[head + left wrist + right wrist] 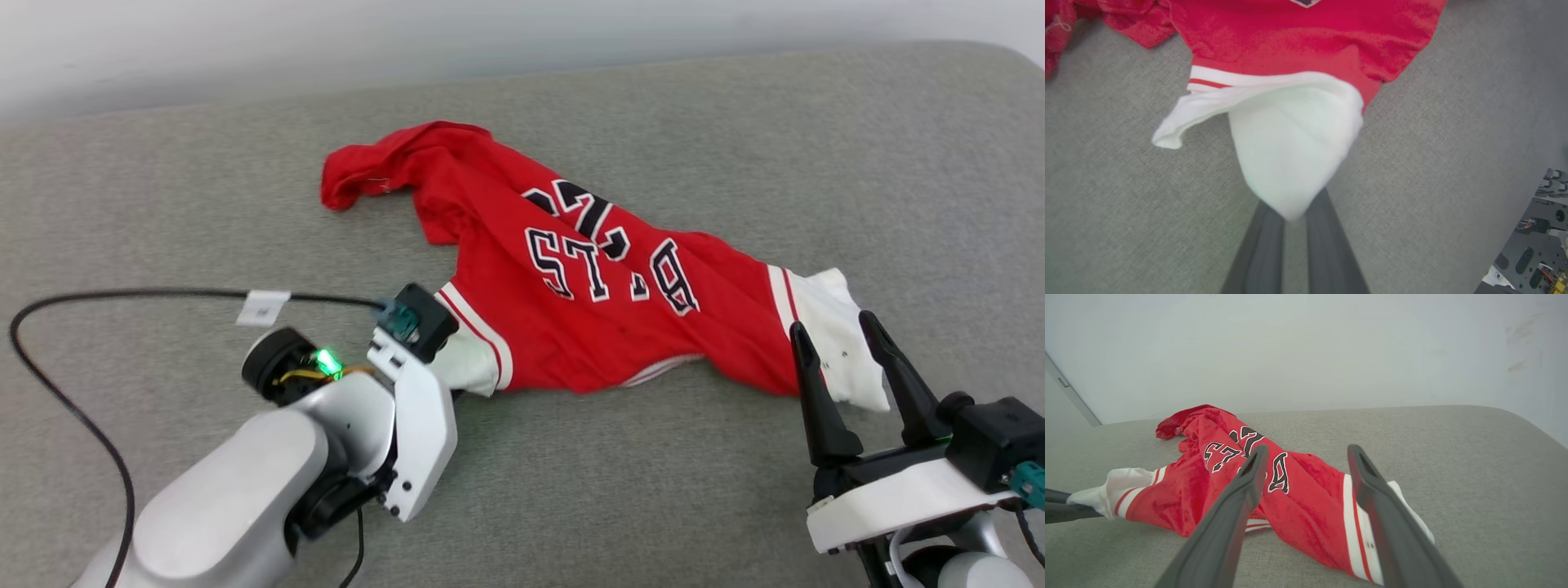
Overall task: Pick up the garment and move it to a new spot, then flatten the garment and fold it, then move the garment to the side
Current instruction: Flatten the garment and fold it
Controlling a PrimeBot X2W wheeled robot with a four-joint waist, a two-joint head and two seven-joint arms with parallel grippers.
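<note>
One sleeve (1290,143) of garment (604,310) pinched in left hand (1293,222); right hand (831,325) spread wide.

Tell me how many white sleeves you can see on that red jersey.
2. One sleeve is pinched in the shut left gripper; the other sleeve lies by the open right gripper.

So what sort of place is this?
Likely a lab or test room: a bare white wall, a plain grey fabric-covered surface with the red jersey on it, and a black cable trailing across it.
</note>
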